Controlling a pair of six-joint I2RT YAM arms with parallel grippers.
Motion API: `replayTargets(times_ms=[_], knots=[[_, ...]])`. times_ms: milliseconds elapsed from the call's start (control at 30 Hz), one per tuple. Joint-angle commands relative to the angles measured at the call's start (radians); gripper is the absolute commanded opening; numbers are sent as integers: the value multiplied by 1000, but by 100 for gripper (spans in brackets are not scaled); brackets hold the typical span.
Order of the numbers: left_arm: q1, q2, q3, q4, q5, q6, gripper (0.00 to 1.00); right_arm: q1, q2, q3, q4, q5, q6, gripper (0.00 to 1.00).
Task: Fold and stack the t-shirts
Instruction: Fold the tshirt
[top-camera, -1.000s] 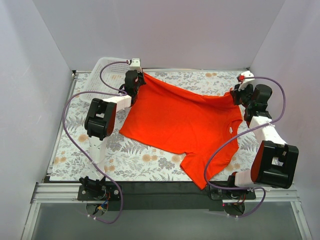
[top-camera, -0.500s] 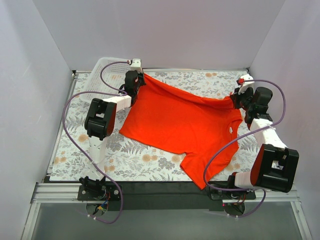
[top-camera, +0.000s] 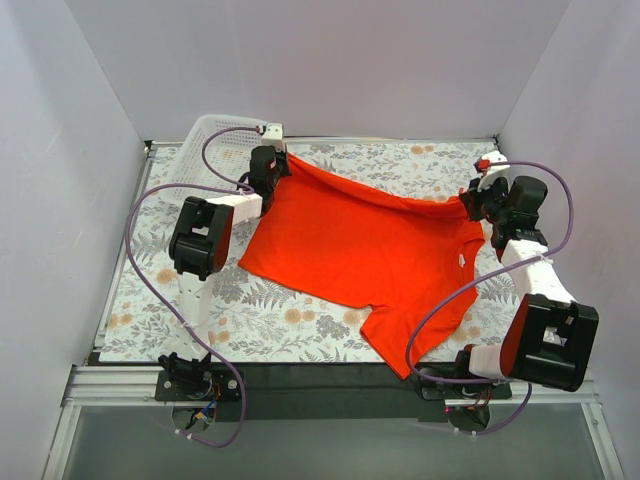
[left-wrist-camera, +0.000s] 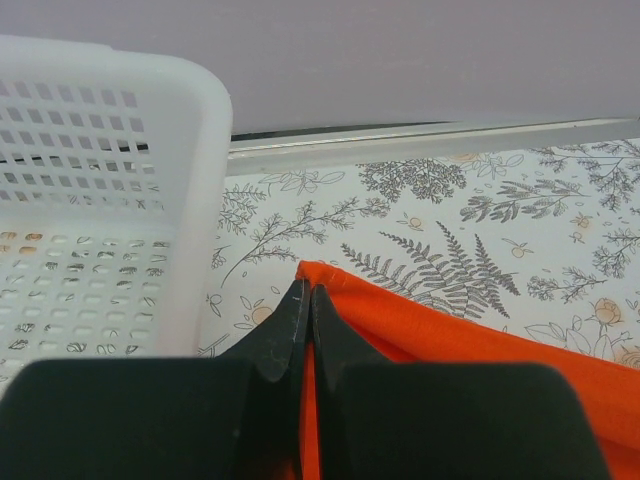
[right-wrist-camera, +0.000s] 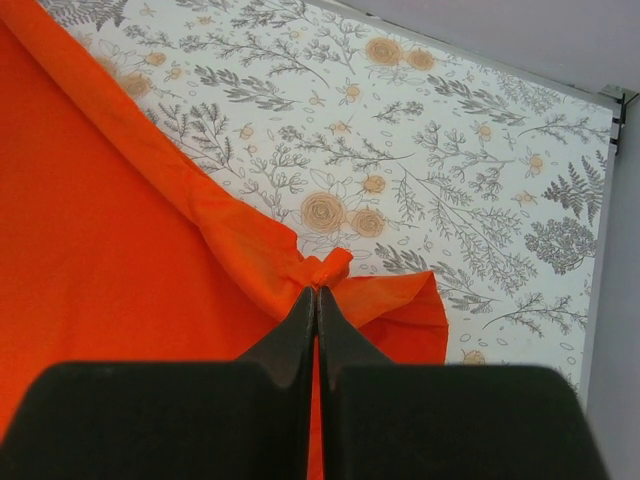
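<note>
Left pincer (left-wrist-camera: 306, 305) and right pincer (right-wrist-camera: 316, 300) clamp shut on far corners of the shirt (top-camera: 360, 245), spread between and behind them. The right has eased toward the near side: hem tauter, we judge, ready for flattening.

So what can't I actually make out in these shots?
- Left wrist: white plastic mesh basket, cut off by the left edge.
- Left wrist: bright orange-red t-shirt fabric inside the left end effector, hidden by its black body.
- Right wrist: most of the t-shirt, cut off left and below.
</note>
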Motion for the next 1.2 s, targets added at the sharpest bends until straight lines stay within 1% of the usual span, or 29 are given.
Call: replayTargets(times_ms=[0,333,533,567,767,1000,1167], knots=[[7,-45,-18,19,1,26,0,-6,-40,-5,-20,-36,6,1],[7,-39,-32,45,10,30,0,-9,-79,0,-153,-125,-63,1],[7,-27,-24,42,-1,35,0,-9,-109,-14,-189,-169,-88,1],[7,-24,-21,41,-2,35,0,-9,-112,-16,-219,-177,-95,1],[7,-19,-15,33,-21,49,0,-9,-136,-20,-271,-226,-129,1],[8,-22,-24,33,-25,53,0,-7,-147,-34,-294,-226,-164,1],[7,-28,-31,36,-30,60,0,-7,-155,-31,-322,-257,-180,1]])
